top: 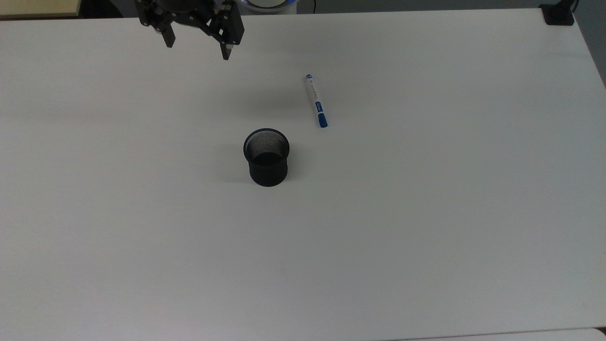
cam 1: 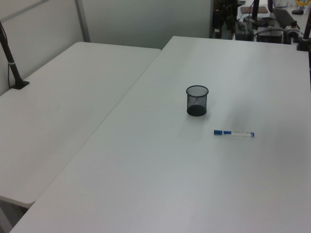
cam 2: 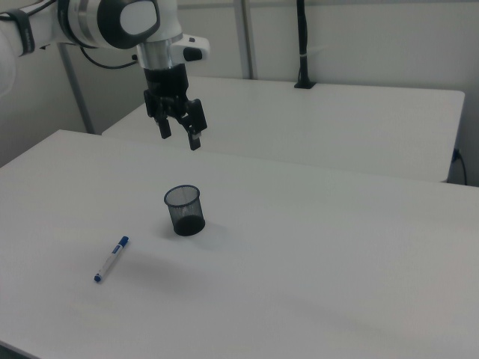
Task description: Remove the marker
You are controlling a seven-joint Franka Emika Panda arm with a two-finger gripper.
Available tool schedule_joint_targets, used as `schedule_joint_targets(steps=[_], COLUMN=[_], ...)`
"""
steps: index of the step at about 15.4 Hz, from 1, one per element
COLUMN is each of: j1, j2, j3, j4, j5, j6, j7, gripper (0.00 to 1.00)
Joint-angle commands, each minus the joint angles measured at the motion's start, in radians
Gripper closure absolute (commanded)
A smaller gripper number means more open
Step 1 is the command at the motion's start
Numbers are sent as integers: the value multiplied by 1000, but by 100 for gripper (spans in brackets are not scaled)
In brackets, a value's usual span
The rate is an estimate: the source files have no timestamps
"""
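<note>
The marker [top: 316, 100] lies flat on the white table [top: 426, 213], blue cap toward the top view's bottom, up and right of the black mesh cup [top: 266, 156]. Nothing touches it. In the left view the marker [cam 1: 233, 133] rests to the right of the cup [cam 1: 197, 100]. In the right view the marker [cam 2: 111, 259] lies to the left of the cup [cam 2: 185, 210]. My gripper [top: 197, 46] hangs open and empty near the table's far edge, well to the top view's left of the marker. The right view has the gripper [cam 2: 179, 134] high above the cup.
A second white table [cam 1: 58, 111] adjoins on the left view's left, with a black clamped post [cam 1: 12, 63]. Equipment clutter [cam 1: 272, 24] stands past the far edge. A black clamp [top: 558, 14] sits at the top view's upper right corner.
</note>
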Motion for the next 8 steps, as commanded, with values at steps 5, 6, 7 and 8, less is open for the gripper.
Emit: schedule_joint_targets(steps=[5,6,7,8], j1=[-15,-18,-28,-35], j2=[-27,-29,-32,-38], j3=[1,1,1,1], j4=[-23,-22,-22,-22], j5=[18,18,19,21], j6=[20,17,14,14], j7=[71,71,71,71], gripper=[0,0,0,0])
